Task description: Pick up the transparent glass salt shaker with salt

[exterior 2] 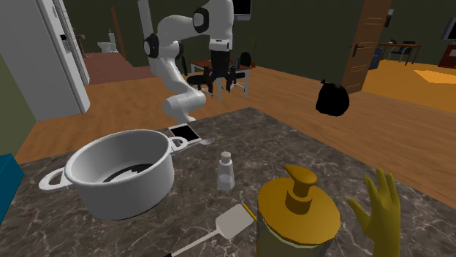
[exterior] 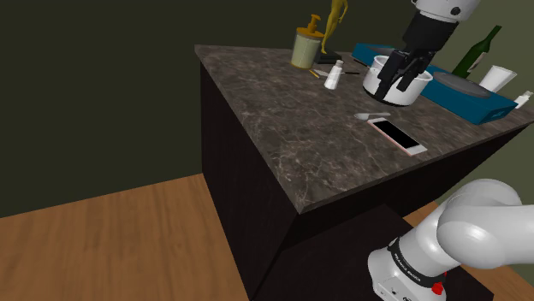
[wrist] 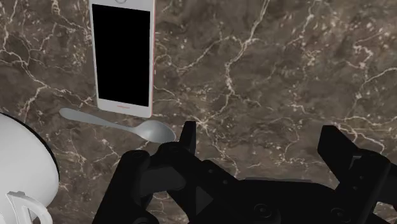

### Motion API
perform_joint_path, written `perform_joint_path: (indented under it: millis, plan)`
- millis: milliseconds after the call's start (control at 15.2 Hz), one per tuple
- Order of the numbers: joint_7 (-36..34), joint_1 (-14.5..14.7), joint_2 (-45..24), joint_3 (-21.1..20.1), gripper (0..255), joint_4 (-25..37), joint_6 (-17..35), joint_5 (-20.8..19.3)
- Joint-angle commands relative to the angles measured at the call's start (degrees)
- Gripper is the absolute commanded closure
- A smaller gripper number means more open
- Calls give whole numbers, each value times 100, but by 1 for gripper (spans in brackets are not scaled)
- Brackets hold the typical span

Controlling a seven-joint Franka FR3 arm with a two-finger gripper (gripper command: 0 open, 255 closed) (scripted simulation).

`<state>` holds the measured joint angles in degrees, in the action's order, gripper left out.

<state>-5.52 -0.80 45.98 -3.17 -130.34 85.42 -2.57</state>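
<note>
Nearest the lens, the pincer [wrist: 259, 137] is hanging above the counter [wrist: 286, 63], its two black fingers [wrist: 347, 156] standing wide apart and gripping nothing. Judging by that, the approach step is only beginning, and the reach toward the shaker is not yet made. Directly below the pincer, the dark brown stone-patterned slab is showing pale veins and a dull polish. Just to one side of the fingers, a round white pot [wrist: 19, 159] with loop handles is sitting, smooth and matte. Beneath and a little ahead of the fingertips, a flat rectangular phone [wrist: 122, 54] with a black screen and pinkish rim is lying face up. A slim grey spoon [wrist: 121, 124] is lying just beside its short edge. The salt shaker [exterior 2: 226, 171] is standing upright well apart from the pincer, beyond the phone and spoon and beside the pot: a small clear cylinder with a pale cap. The next move is calling for travel past the spoon, a descent, and fingers squared around that narrow, slick-looking body.
</note>
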Motion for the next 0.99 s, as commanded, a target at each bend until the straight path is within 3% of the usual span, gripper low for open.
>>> perform_joint_path:
  millis: [0,462,924]
  plan:
    - [0,0,0,0,0,0,0,0]
    - [546,-175,-904,672,0,226,1042,-152]
    - [1145,-257,-2022,1318,0,807,1903,-12]
